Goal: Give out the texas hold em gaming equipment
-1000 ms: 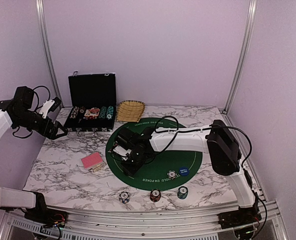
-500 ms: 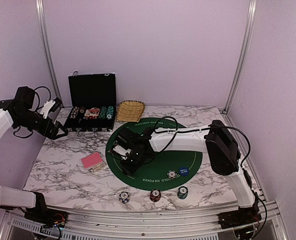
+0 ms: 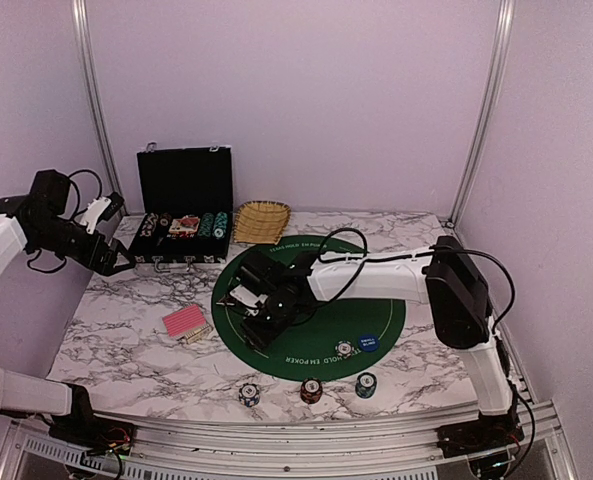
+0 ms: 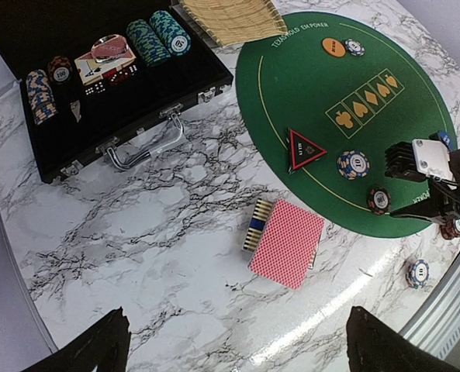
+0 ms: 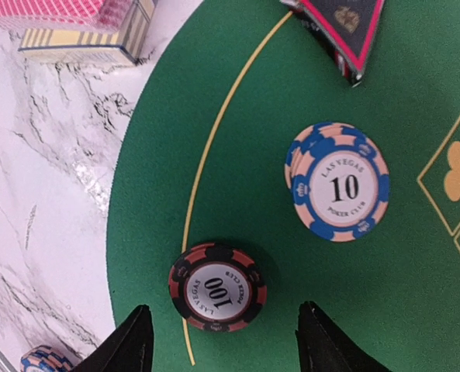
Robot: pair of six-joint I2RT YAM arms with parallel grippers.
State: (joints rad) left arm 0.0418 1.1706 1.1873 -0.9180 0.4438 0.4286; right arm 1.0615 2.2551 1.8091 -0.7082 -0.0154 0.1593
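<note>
Black case [image 4: 161, 98] holds chips [image 4: 158, 37] (cards [image 4: 98, 67] too)

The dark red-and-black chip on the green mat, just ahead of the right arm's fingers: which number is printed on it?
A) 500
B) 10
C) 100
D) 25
C: the right wrist view shows the red-and-black chip lying flat on the green mat with 100 on its face; the 10 is on the blue chip nearby.

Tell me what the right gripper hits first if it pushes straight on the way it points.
Most likely the black-and-red 100 chip, lying on the green mat between the open jaws of the right gripper. Depth is hard to judge, so its tips might touch the mat first.
</note>
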